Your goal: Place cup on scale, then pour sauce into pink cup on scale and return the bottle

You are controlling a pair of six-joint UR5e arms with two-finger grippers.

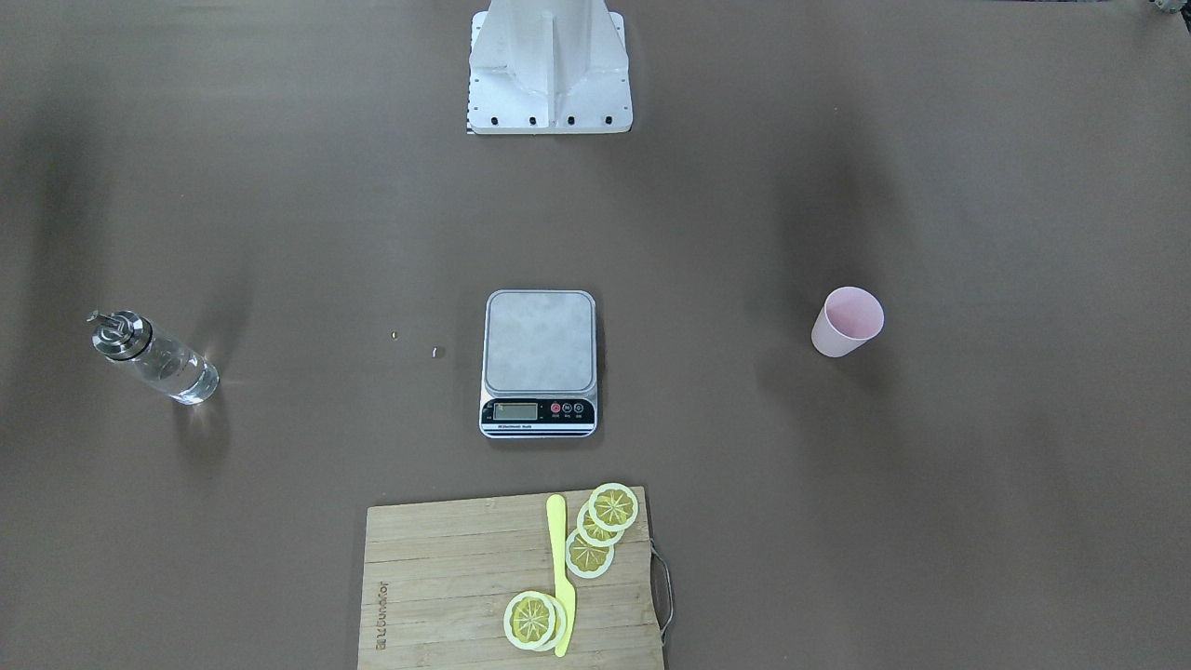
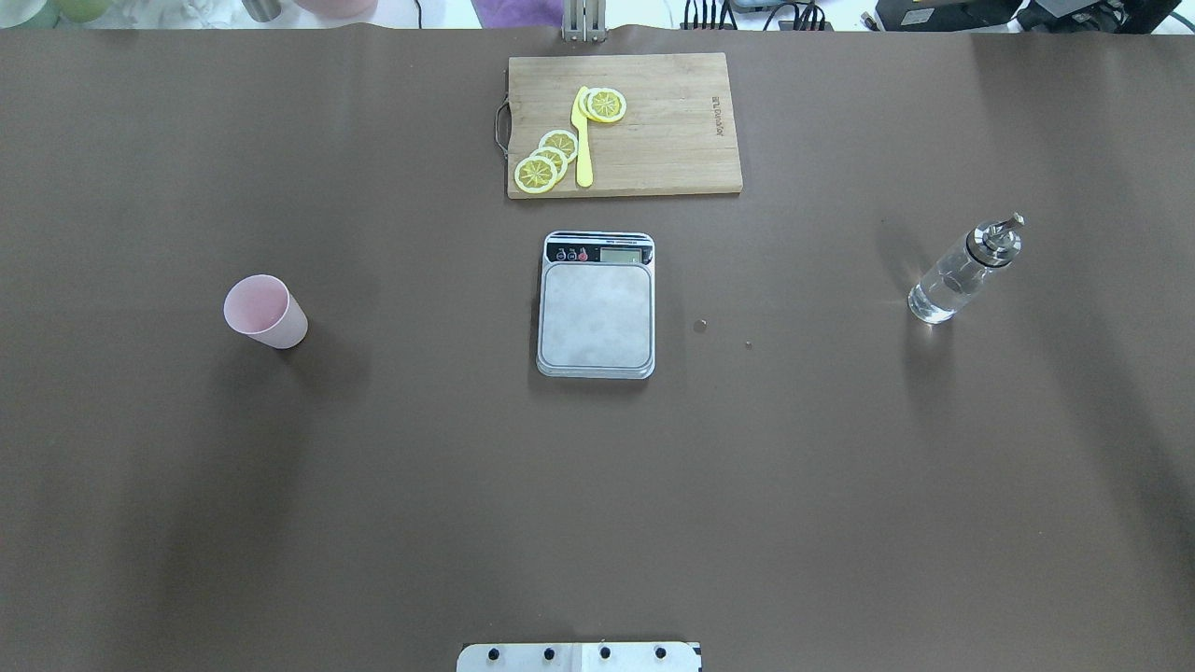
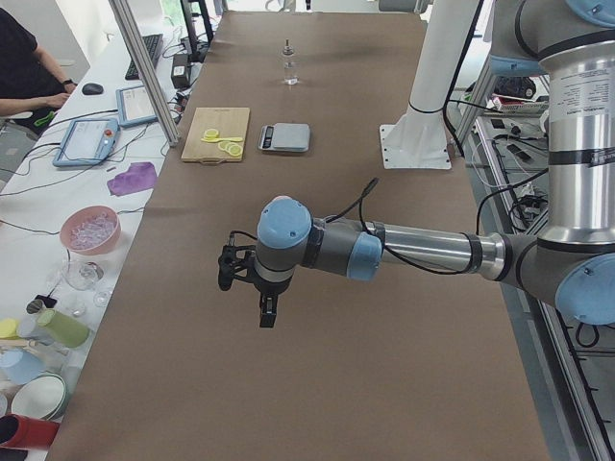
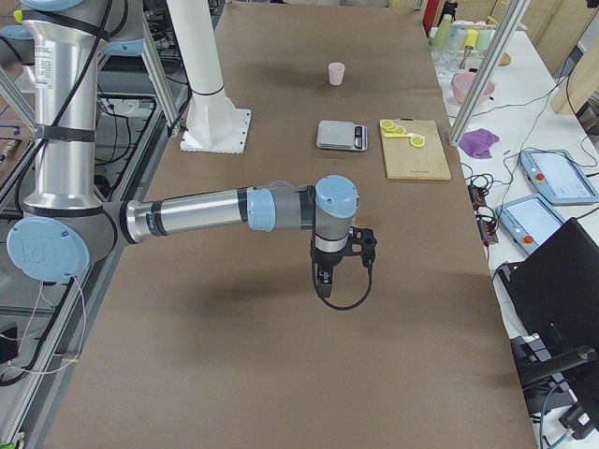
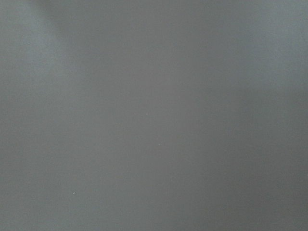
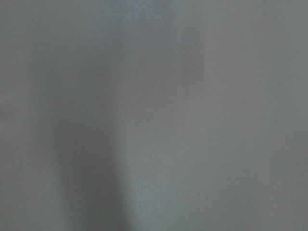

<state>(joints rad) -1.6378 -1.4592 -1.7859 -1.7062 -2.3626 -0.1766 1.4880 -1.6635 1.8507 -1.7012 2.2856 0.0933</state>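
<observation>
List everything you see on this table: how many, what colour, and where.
cup: one, pale pink, upright, robot's left side
scale: one, grey platform bare, black strip, centre
bottle: one, clear glass, silver cap, upright, robot's right side
cutting board: one, wooden, beyond the scale
lemon slices: about five, yellow, on the board
knife: one, yellow, among the slices
specks: two, pale, beside the scale
table: one, brown
left gripper: one, black, above the table, fingers unclear
right gripper: one, black, likewise
</observation>
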